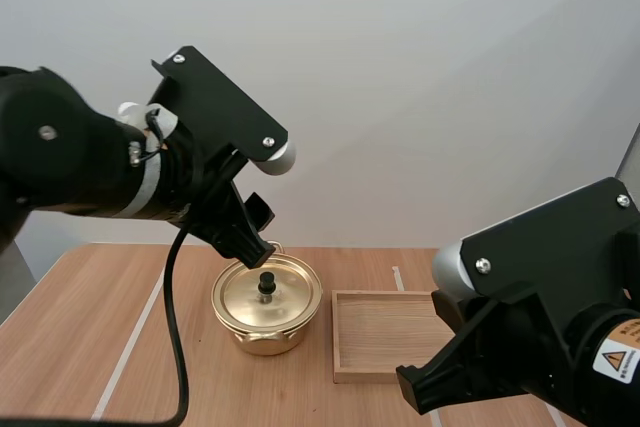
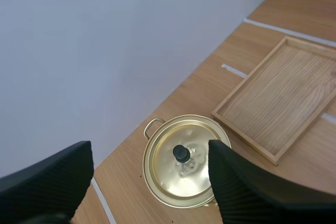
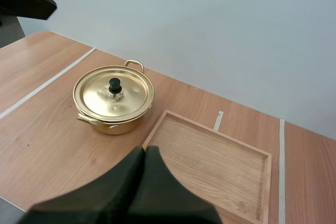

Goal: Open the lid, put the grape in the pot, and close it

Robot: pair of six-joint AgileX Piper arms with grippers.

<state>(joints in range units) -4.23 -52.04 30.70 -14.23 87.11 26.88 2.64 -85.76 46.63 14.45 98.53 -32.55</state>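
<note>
Two claws: left claw (image 2: 149, 179) spread apart above the lid (image 2: 168, 178), right claw (image 3: 145, 153) pressed together.
Left wrist view reveals the gap the high view hides. Shiny golden pot (image 1: 265, 329) sits closed on the surface (image 1: 80, 327), black knob (image 1: 267, 285) up; wooden tray (image 1: 385, 332) just beside, at its 3 o'clock.

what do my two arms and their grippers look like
Both arms are matte black with bulky rounded housings. The left arm has a white band near its wrist; the right arm carries a label with an orange warning triangle. The left gripper has two black tapering fingers with finely ribbed inner faces; the right gripper has black fingers narrowing to rounded tips.
</note>
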